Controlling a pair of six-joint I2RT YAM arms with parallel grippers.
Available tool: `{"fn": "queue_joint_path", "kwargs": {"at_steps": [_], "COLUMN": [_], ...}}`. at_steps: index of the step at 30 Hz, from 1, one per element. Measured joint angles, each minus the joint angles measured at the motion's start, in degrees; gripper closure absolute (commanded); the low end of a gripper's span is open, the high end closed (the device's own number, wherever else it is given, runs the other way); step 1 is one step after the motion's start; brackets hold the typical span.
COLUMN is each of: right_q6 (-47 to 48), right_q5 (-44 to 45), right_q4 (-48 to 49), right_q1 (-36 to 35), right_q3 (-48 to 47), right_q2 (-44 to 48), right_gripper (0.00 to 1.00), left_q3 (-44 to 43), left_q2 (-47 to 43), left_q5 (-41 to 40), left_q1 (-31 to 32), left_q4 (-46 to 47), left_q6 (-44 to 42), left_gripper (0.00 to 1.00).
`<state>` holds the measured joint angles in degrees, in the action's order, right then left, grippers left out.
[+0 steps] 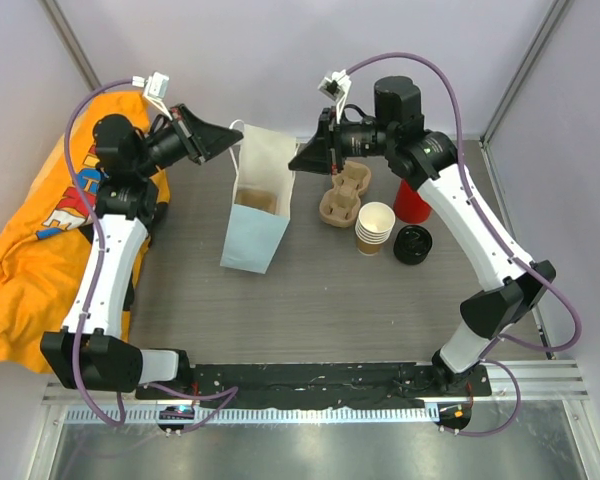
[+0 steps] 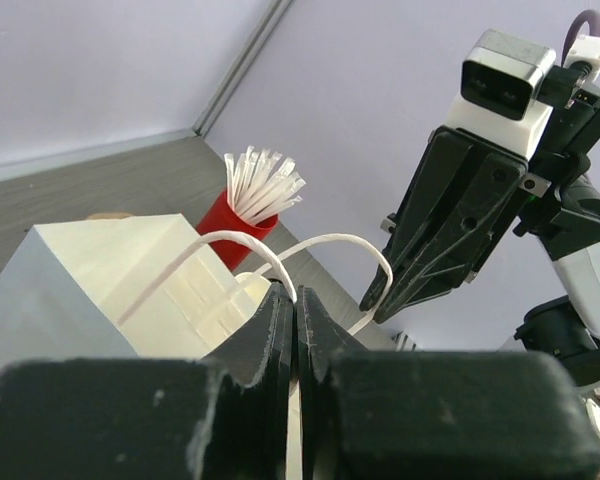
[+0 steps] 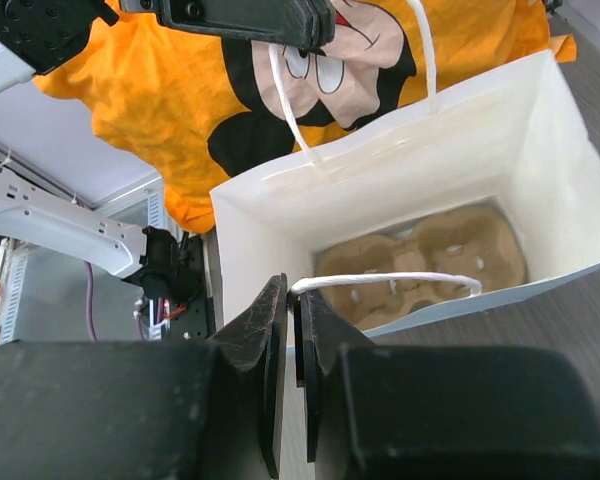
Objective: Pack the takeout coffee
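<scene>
A pale paper bag (image 1: 252,235) stands open in the middle of the table. My left gripper (image 1: 232,141) is shut on its left white cord handle (image 2: 332,241), pinched at the fingertips in the left wrist view (image 2: 295,296). My right gripper (image 1: 297,159) is shut on the other handle (image 3: 400,280), as the right wrist view (image 3: 298,292) shows. The two grippers hold the bag's mouth apart. A brown pulp cup carrier (image 3: 435,258) lies in the bag's bottom, its cells empty. No lidded coffee cup shows in any view.
A second pulp carrier (image 1: 343,196) lies right of the bag. Beside it are a stack of lidless brown cups (image 1: 374,228), black lids (image 1: 412,244) and a red cup of white stirrers (image 2: 248,200). An orange printed cloth (image 1: 35,250) covers the left edge.
</scene>
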<state>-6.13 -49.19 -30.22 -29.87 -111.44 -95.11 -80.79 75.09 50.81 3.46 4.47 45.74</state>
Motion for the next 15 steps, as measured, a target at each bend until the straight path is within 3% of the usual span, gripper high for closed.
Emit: {"fn": "queue_joint_path", "kwargs": {"at_steps": [4,11,15], "right_q6": [0.31,0.02,-0.02], "right_q5": [0.00,-0.28,-0.48], "right_q4": [-0.57,0.09,0.28], "right_q1": [0.00,0.04,0.07], "right_q3": [1.77,10.84,11.15], "right_q2": [0.17,0.22,-0.13], "right_gripper": [0.86,0.86,0.86], "left_q3": [2.14,13.27,14.49], "left_q2": [-0.07,-0.57,-0.66], "left_q5": [-0.04,-0.98,-1.33], "left_q1": [0.00,0.00,0.00], "left_q4": [0.37,-2.01,-2.91], "left_q6": [0.07,-4.02,-4.74], "left_gripper": [0.93,0.91,0.89]}}
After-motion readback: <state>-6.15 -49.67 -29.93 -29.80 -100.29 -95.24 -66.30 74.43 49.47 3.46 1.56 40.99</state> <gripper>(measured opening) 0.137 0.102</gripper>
